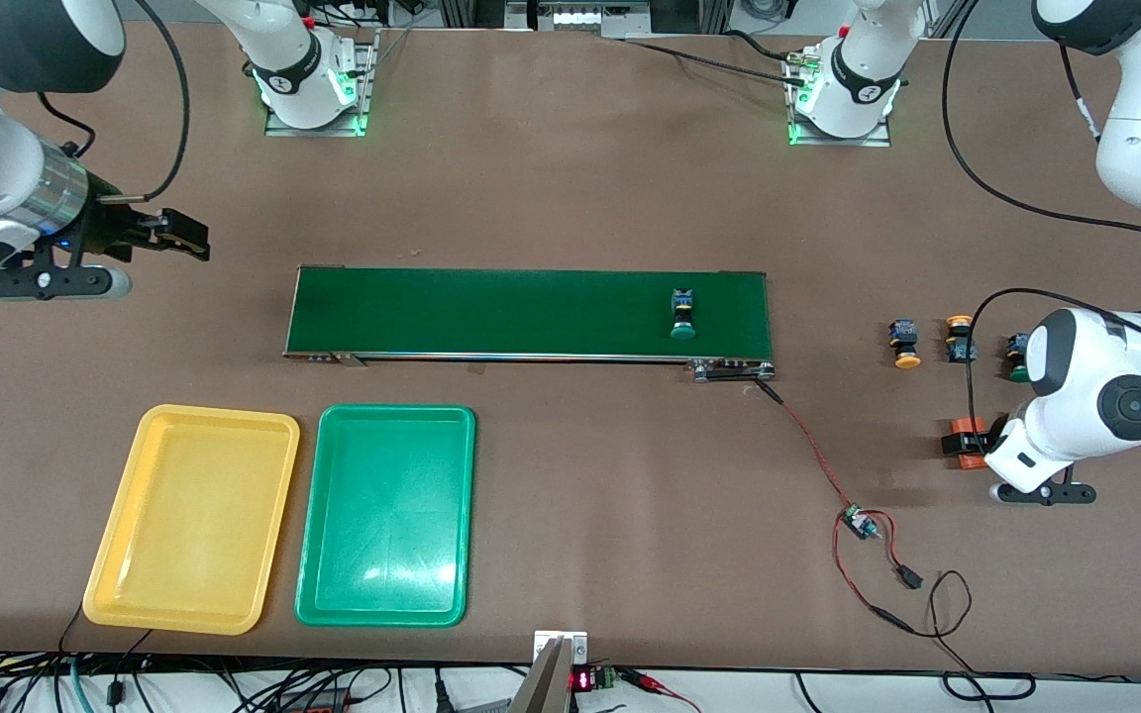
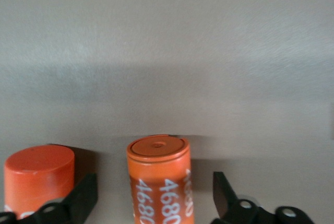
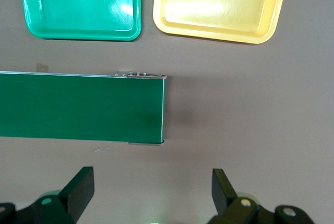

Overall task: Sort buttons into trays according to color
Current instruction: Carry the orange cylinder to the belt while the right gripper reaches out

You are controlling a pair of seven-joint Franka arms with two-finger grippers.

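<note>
One green-capped button [image 1: 682,315] lies on the conveyor belt [image 1: 531,313], near the left arm's end of it. Two yellow-capped buttons [image 1: 905,345] [image 1: 959,337] and a second green one [image 1: 1018,358], partly hidden by the left arm, lie on the table past that end. The yellow tray [image 1: 192,515] and the green tray [image 1: 387,515] lie side by side, both empty, nearer the front camera than the belt. My left gripper [image 2: 154,198] is open, low at the table, with an orange "4680" cylinder [image 2: 159,179] between its fingers and a gap on each side. My right gripper [image 3: 153,190] hangs open and empty over bare table.
A second orange cylinder [image 2: 39,177] lies just outside one finger of the left gripper. A red-and-black cable with a small board [image 1: 860,522] runs from the belt's end toward the front edge. In the right wrist view the belt's other end [image 3: 156,106] and both trays [image 3: 83,4] [image 3: 219,4] show.
</note>
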